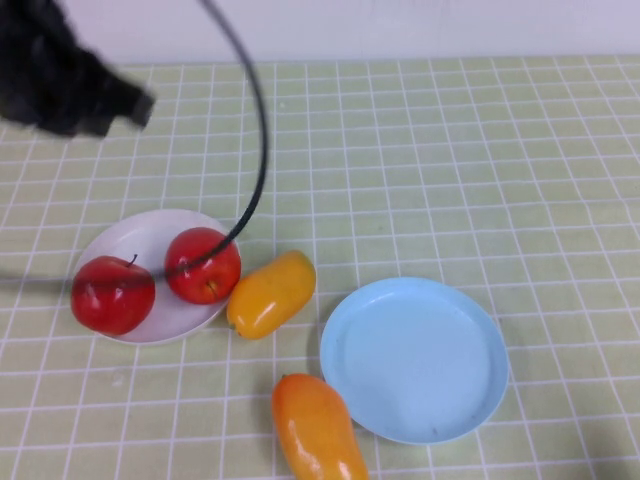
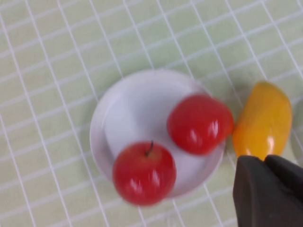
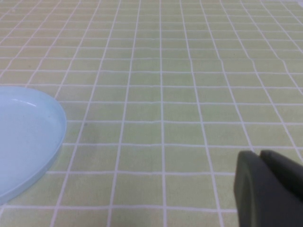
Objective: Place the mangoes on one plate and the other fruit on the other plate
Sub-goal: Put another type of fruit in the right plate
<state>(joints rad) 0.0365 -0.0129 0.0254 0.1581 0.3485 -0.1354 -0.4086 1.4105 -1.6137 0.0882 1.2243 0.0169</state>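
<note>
Two red apples on the white plate; two mangoes off-plate, at nine and seven o'clock of the bare blue plate. Left gripper clamped empty above the white plate; right gripper clamped empty, low over the cloth beside the blue plate.

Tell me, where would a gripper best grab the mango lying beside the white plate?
Probably across the middle of the mango, coming straight down, jaws spanning its narrow width. It lies flat and slanted, close to an apple on the white plate. Both the left gripper and right gripper are shut, empty.
</note>
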